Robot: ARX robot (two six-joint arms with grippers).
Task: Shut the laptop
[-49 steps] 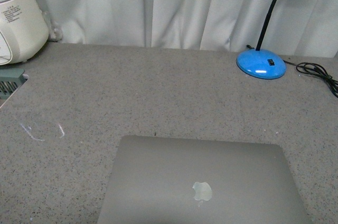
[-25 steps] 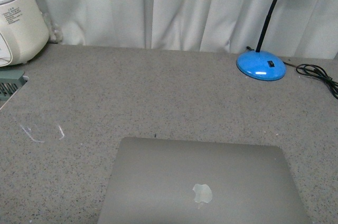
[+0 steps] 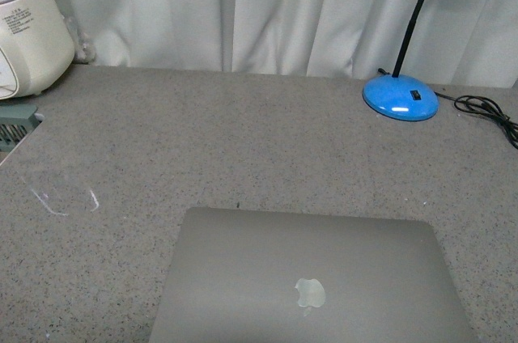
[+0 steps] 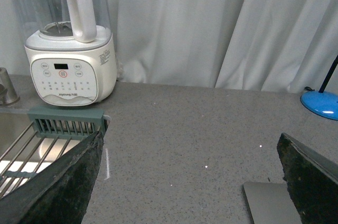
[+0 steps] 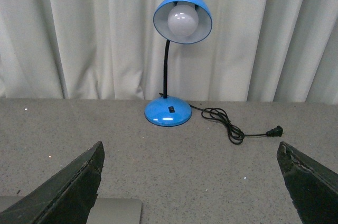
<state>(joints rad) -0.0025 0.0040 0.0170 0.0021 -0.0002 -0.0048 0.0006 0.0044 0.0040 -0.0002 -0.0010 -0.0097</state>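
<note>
The laptop (image 3: 312, 278) lies at the near middle of the grey counter, its grey lid down flat with the pale apple logo facing up. Neither arm shows in the front view. In the left wrist view a corner of the laptop (image 4: 266, 203) sits by one finger, and my left gripper (image 4: 193, 182) is open over bare counter. In the right wrist view a grey corner of the laptop (image 5: 119, 211) shows low down, and my right gripper (image 5: 193, 182) is open with nothing between its fingers (image 5: 68, 192).
A blue desk lamp (image 3: 400, 97) stands at the back right with its black cord (image 3: 487, 112) trailing right. A white blender base (image 3: 28, 31) stands at the back left beside a sink rack (image 4: 66, 126). White curtains hang behind the counter (image 3: 243, 141).
</note>
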